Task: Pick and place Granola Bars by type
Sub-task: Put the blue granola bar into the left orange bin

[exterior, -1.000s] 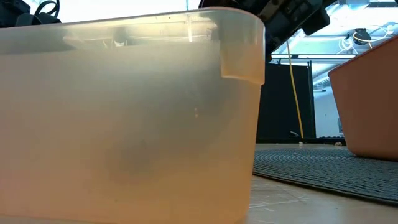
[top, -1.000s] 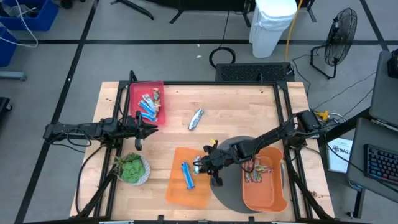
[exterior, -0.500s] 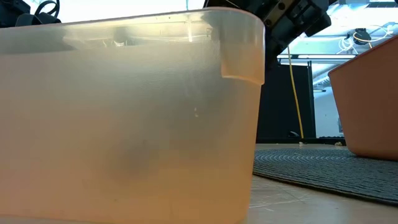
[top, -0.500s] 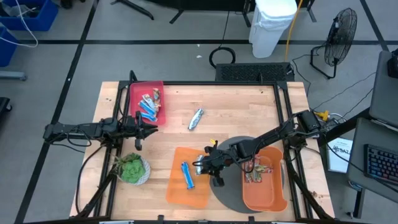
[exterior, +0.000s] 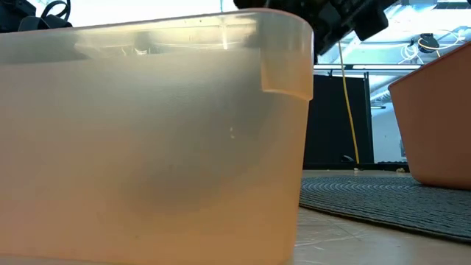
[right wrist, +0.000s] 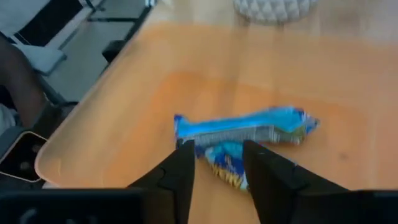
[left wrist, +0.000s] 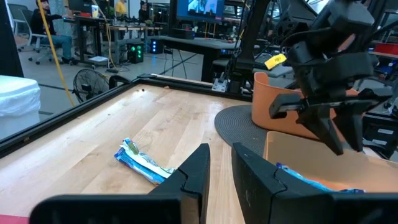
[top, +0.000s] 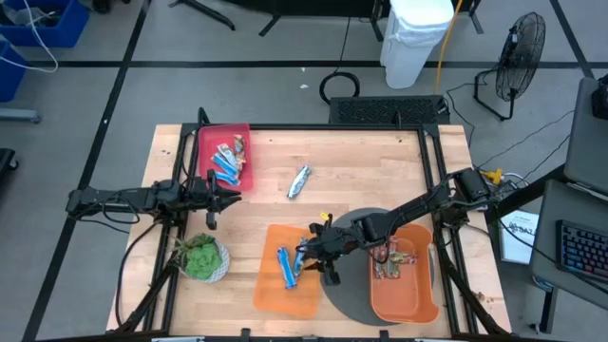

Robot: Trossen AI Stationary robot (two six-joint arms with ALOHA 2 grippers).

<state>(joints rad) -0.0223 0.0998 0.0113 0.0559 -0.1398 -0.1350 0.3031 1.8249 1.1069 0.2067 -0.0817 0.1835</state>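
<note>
Two blue bars (top: 288,266) lie in the orange bin (top: 271,290) beneath the right claw (top: 306,256), parted, holding nothing.

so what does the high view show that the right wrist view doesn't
Only the high view: the red bin with mixed bars, the silver bar lying alone on the table, the plant, the orange tub on the round mat, and the left pincer waiting beside the red bin.
Only the right wrist view: the second blue bar lies just under the fingers, apparently free of them.
Both: the right pincer open over the orange tray, with two blue bars in it.
</note>
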